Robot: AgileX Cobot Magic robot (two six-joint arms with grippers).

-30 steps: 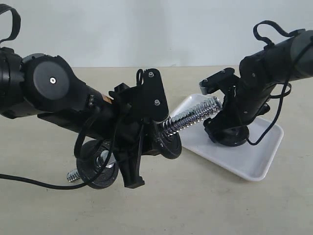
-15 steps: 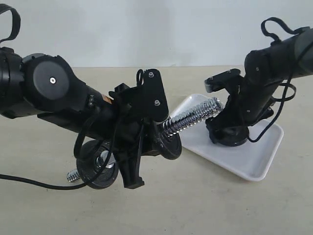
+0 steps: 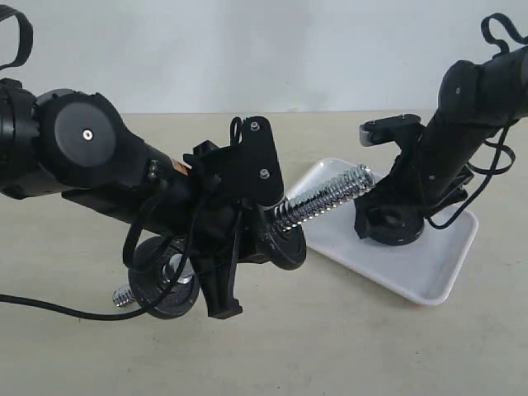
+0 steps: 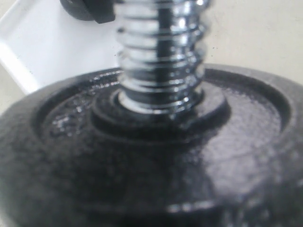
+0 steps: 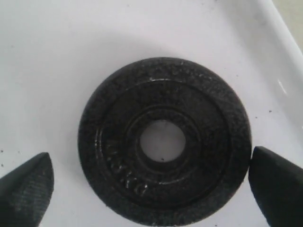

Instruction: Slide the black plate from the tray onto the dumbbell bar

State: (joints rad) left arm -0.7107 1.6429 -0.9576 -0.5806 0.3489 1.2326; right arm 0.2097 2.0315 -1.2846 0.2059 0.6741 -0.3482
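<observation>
Black plate [image 5: 214, 138] lies flat on the tray [image 3: 431, 274]; dumbbell bar [image 3: 322, 200] tilted nearby.

Exterior view bright, evenly lit; soft shadows thrown on counter [image 3: 346, 346] beneath arms. Glare noted on dumbbell bar [image 4: 158, 52] threads and glossy tray [image 5: 57, 42]. Left wrist view blurred: fixed disc [image 4: 142, 179] out of focus. Black plate [image 5: 163, 139] rendered sharp; frame corners softened.

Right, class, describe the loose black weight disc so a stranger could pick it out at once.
Find the white rectangular plastic tray at the exterior view's right. The small round black iron disc lies flat in it, under the open right tool. Unlike the two black discs on the chrome threaded steel bar, its centre hole is empty.
</observation>
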